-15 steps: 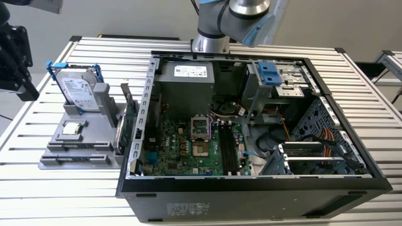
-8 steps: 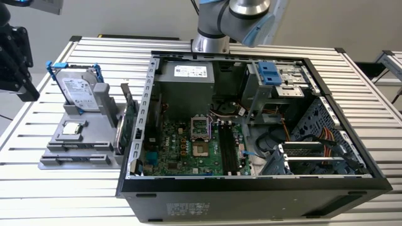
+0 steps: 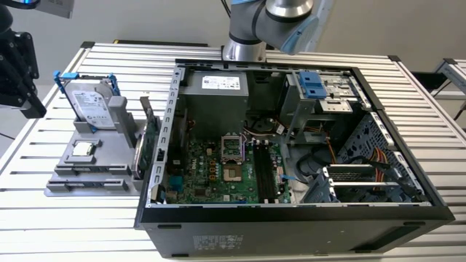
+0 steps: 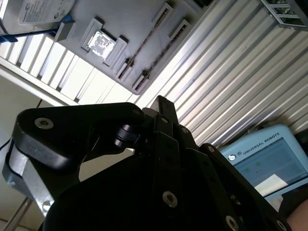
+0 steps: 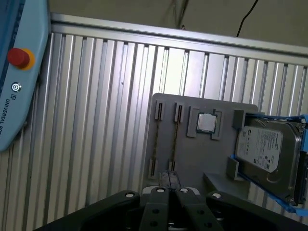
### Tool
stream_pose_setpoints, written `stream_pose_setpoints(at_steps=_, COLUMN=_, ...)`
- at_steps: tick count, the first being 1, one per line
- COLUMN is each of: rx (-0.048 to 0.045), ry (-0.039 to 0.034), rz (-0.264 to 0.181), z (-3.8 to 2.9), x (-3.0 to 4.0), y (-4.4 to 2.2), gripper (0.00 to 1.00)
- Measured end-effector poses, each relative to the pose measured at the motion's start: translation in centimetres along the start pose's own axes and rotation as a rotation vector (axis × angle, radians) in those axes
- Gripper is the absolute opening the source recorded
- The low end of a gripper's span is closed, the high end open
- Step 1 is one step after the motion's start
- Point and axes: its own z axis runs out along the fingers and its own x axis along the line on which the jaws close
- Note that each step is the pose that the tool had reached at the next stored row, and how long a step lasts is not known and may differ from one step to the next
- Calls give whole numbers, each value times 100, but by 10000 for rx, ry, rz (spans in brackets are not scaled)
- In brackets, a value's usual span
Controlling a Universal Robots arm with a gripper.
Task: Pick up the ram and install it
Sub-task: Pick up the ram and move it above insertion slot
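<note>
— Where is the ram?

— Not in the open black metal computer case (image 3: 291,229). I judge that it stands in the flat grey plastic holder (image 3: 117,164) on the ribbed aluminium table (image 3: 73,229), at the exterior view's left of the case. At the holder's near end, two thin dark strips run between small end clips. The ram (image 5: 175,139) is seen edge-on there, so its chips and label are hidden. I cannot tell which of the two strips is meant.

— And the black two-fingered gripper (image 5: 168,180)?

— Closed, fingertips pressed together with nothing between them. It hovers above the holder without touching it, over one end of the strip that lies nearer the square silver processor chip (image 5: 208,122). The second wrist view has the ram (image 4: 143,42) well beyond the gripper (image 4: 163,108).

— How does the long axis lie?

— From left to right across the exterior view. In the first wrist view it points straight at the fingertips, so the fingers would close across its thin side, not along its length. The silver boxy hard drive (image 5: 267,149) stands at the holder's far end, well apart.
</note>
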Motion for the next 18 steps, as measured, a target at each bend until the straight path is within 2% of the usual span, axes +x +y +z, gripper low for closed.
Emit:
stream_pose_setpoints(at_steps=9, rx=0, ry=0, rz=0, z=1, x=0, y=0, gripper=0)
stream_pose_setpoints(at_steps=10, rx=0, ry=0, rz=0, z=1, x=0, y=0, gripper=100)
stream_pose_setpoints(at_steps=18, rx=0, ry=0, rz=0, z=3, x=0, y=0, gripper=100)
